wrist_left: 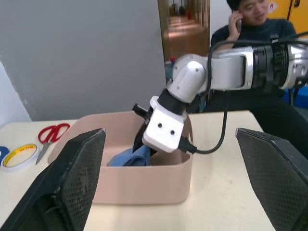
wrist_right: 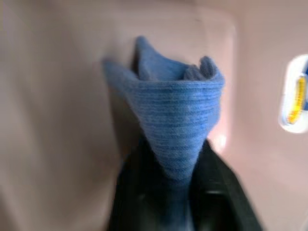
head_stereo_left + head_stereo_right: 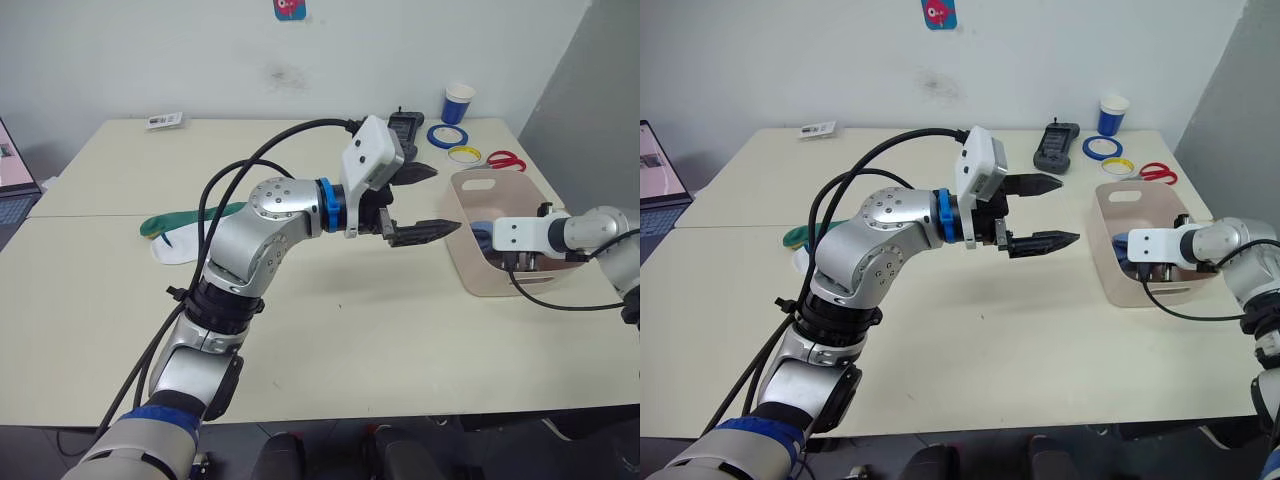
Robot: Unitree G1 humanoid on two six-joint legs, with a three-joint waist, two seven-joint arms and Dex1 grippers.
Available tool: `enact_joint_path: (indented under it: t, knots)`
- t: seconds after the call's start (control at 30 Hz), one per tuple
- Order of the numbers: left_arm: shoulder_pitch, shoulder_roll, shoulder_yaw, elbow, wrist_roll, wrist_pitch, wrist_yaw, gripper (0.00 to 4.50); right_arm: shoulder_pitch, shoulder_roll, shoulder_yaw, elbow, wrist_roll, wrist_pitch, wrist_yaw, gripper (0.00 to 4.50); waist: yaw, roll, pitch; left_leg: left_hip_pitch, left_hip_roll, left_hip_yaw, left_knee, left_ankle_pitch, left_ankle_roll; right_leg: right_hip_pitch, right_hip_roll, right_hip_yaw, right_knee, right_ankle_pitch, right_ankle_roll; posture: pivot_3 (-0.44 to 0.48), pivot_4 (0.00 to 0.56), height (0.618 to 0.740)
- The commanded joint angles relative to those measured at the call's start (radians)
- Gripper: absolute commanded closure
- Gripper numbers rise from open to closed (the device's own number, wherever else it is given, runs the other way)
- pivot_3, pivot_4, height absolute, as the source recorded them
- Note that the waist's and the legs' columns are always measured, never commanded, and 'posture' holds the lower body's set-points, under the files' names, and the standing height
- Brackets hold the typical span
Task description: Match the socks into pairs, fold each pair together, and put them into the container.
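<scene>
The pale pink container (image 3: 478, 272) stands at the right of the table. My right gripper (image 3: 487, 240) reaches down inside it, shut on a bunched light blue sock (image 2: 175, 110). Whether one blue sock or a pair is pinched, I cannot tell. My left gripper (image 3: 443, 200) hovers open and empty above the table, just left of the container. A dark green sock (image 3: 185, 218) lies flat at the table's left, with a white sock (image 3: 175, 248) beside it, both partly hidden behind my left arm.
Behind the container are a blue-and-white cup (image 3: 458, 102), a blue tape roll (image 3: 443, 135), a yellow tape roll (image 3: 463, 154), red scissors (image 3: 505, 160) and a black device (image 3: 405, 125). A laptop (image 3: 12, 185) sits at the far left. A seated person (image 1: 255, 29) is beyond the table.
</scene>
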Motion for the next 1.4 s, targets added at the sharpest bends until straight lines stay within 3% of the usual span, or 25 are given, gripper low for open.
enact_joint_path:
  t: [0.03,0.2,0.23,0.47,0.63,0.7,0.87,1.03,1.2,1.4]
  knots:
    - [-0.014,0.000,0.002,-0.009,0.017,-0.017,-0.008,0.00,-0.051,-0.019,-0.055,-0.002,0.029,0.013,0.086,2.13,0.000,0.000,0.000,0.000,0.000,0.000,0.000,0.000,0.000,0.000,0.000,0.000,0.000,0.000,0.000,0.000,0.150,0.740]
    - [-0.010,-0.001,0.007,0.002,0.032,-0.028,-0.013,0.00,-0.131,-0.028,-0.079,-0.006,0.039,0.053,0.198,0.22,0.000,0.000,0.000,0.001,0.000,0.000,0.000,0.000,0.000,0.000,0.000,0.001,0.000,0.000,0.000,0.000,0.150,0.740]
    - [-0.009,-0.001,0.009,0.003,0.035,-0.029,-0.014,0.00,-0.148,-0.031,-0.081,-0.004,0.038,0.060,0.221,0.03,-0.001,0.000,0.000,0.001,0.000,0.000,0.000,0.000,0.000,0.000,0.000,0.002,0.000,0.000,0.000,0.000,0.150,0.740]
    - [0.014,0.038,0.030,0.005,0.045,-0.031,-0.023,0.00,-0.306,-0.100,-0.111,-0.013,0.093,0.206,0.509,0.03,0.002,0.003,0.002,0.001,0.000,0.000,0.000,0.000,0.000,0.001,0.000,0.002,0.000,0.001,-0.001,0.000,0.150,0.740]
    - [0.119,0.139,0.090,-0.026,0.046,-0.034,-0.020,0.00,-0.372,-0.030,-0.223,-0.070,0.210,0.366,0.489,0.03,-0.007,0.004,0.002,0.006,0.001,0.001,-0.001,-0.001,0.001,0.002,0.000,0.005,0.000,0.003,-0.006,0.000,0.150,0.740]
    - [0.172,0.173,0.123,-0.056,0.034,-0.035,-0.014,0.00,-0.315,0.026,-0.271,-0.164,0.268,0.455,0.441,0.03,-0.010,0.004,0.002,0.011,0.003,-0.001,-0.002,-0.002,0.004,0.006,0.000,0.004,0.000,0.003,-0.006,0.000,0.150,0.740]
    - [0.326,0.218,0.232,-0.134,0.024,-0.008,0.070,0.00,-0.091,0.236,-0.390,-0.508,0.358,0.674,0.156,0.03,-0.003,0.004,0.002,0.011,0.003,-0.001,0.000,-0.002,0.003,0.008,-0.001,0.002,0.006,0.001,-0.003,0.000,0.150,0.740]
    - [0.601,0.194,0.392,-0.237,0.048,-0.068,0.230,0.00,0.237,0.563,-0.381,-0.899,0.356,0.769,-0.215,0.03,0.000,0.003,0.001,0.009,0.004,-0.001,0.001,0.000,0.000,0.006,-0.002,0.003,0.008,0.000,-0.002,0.000,0.150,0.740]
    - [0.890,0.120,0.504,-0.339,0.074,-0.152,0.362,0.00,0.547,0.713,-0.314,-1.001,0.252,0.662,-0.470,0.03,0.008,0.002,0.000,0.009,0.004,-0.002,-0.001,0.000,0.000,0.006,-0.006,0.003,0.008,0.000,-0.001,0.000,0.150,0.740]
    - [1.126,0.042,0.556,-0.359,0.122,-0.261,0.448,0.00,0.770,0.775,-0.298,-1.077,0.253,0.644,-0.580,0.03,0.003,0.000,-0.002,0.009,0.002,0.000,-0.001,-0.003,0.004,0.010,-0.009,0.003,0.000,0.000,0.003,0.000,0.150,0.740]
